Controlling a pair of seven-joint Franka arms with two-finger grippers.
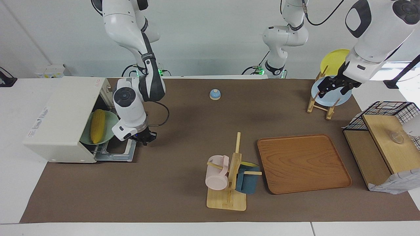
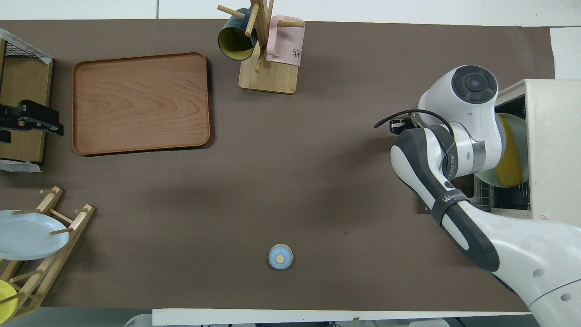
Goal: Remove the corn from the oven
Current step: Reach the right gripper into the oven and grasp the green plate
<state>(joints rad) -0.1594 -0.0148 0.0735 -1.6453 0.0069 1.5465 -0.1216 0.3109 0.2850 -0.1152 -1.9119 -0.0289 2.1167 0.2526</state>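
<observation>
The white oven (image 1: 62,118) stands at the right arm's end of the table, its door (image 1: 115,154) lying flat open. The yellow corn (image 1: 97,126) lies on a pale green plate (image 1: 106,137) on the rack inside. In the overhead view the corn (image 2: 509,159) shows inside the oven (image 2: 551,145). My right gripper (image 1: 144,137) hangs low just off the door's outer edge, over the brown mat, holding nothing that I can see. My left gripper (image 1: 334,87) is open and waits over the wire basket's boards; it also shows in the overhead view (image 2: 32,119).
A wooden mug stand (image 1: 229,183) with a pink and a blue mug stands mid-table. A wooden tray (image 1: 303,164) lies beside it. A small blue knob (image 1: 215,94) sits nearer the robots. A wire basket with wooden boards (image 1: 384,137) fills the left arm's end.
</observation>
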